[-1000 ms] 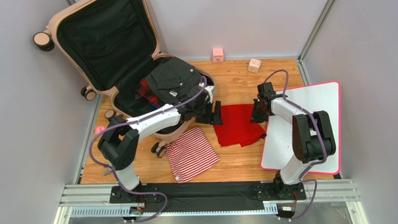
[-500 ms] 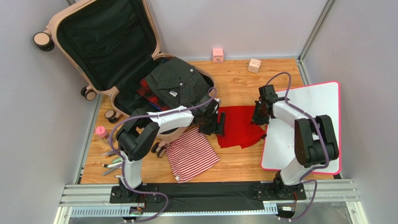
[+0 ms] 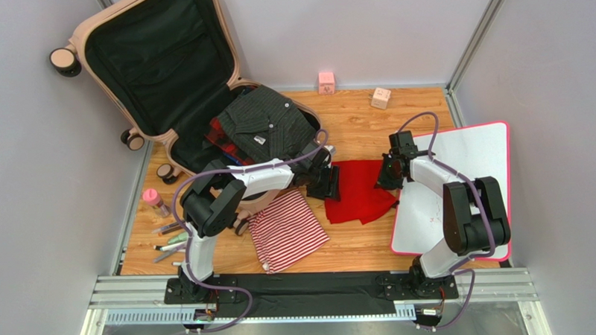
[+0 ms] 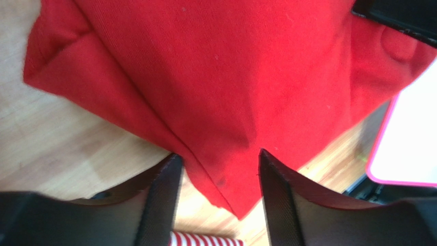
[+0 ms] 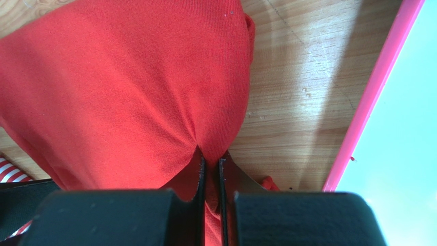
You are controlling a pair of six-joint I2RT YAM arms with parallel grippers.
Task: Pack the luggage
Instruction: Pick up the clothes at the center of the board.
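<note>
Cloth (image 3: 363,186) — red — pinched by right gripper (image 5: 211,158), left gripper (image 4: 219,156) spread astride it.

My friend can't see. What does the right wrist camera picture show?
The right gripper has its two black fingers shut, pinching a fold of red cloth on the wooden table. A white board with a pink rim lies to the right, and a bit of striped cloth peeks in at lower left.
</note>
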